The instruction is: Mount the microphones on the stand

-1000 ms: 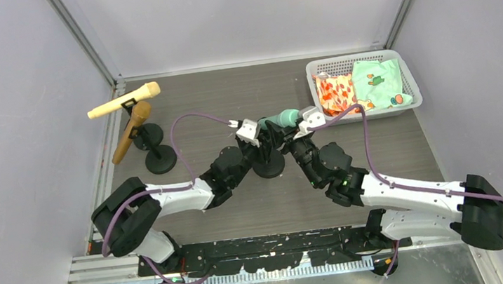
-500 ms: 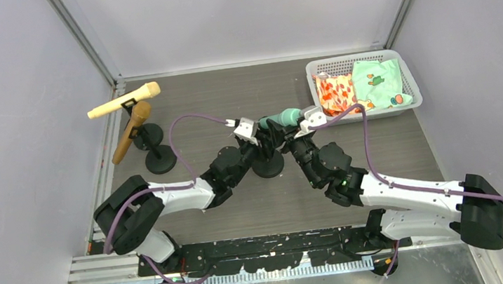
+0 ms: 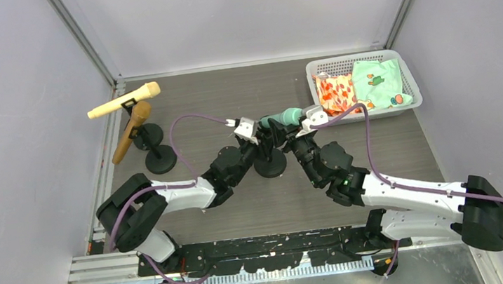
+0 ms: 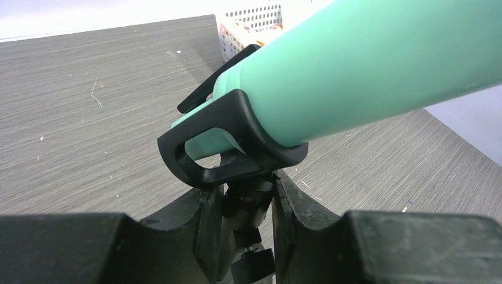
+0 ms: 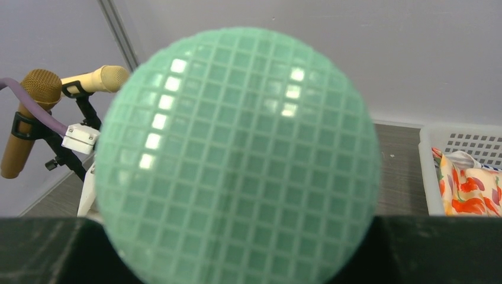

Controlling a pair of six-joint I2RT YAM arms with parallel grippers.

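Centrally, the green mic (image 4: 367, 71) is seemingly being pressed into the clip (image 4: 237, 148) by the right gripper (image 5: 243, 251), closed around it — the stand (image 3: 270, 164) is being pinched just below by the left gripper (image 4: 248, 204), likely to steady it. Cream mic (image 3: 124, 101) and brown mic (image 3: 131, 130) are being held on other stands (image 3: 160, 162).

Around me stand plain pale grey walls (image 3: 242, 16), metal corner posts (image 3: 84, 41), and a dark wood-grain tabletop (image 3: 229, 91) under even light.

mint-green microphone (image 5: 237, 160) with grid-patterned head, cream-yellow microphone (image 3: 123, 101), golden-brown microphone (image 3: 131, 130), black clip (image 4: 263, 151), white basket (image 3: 355, 58)
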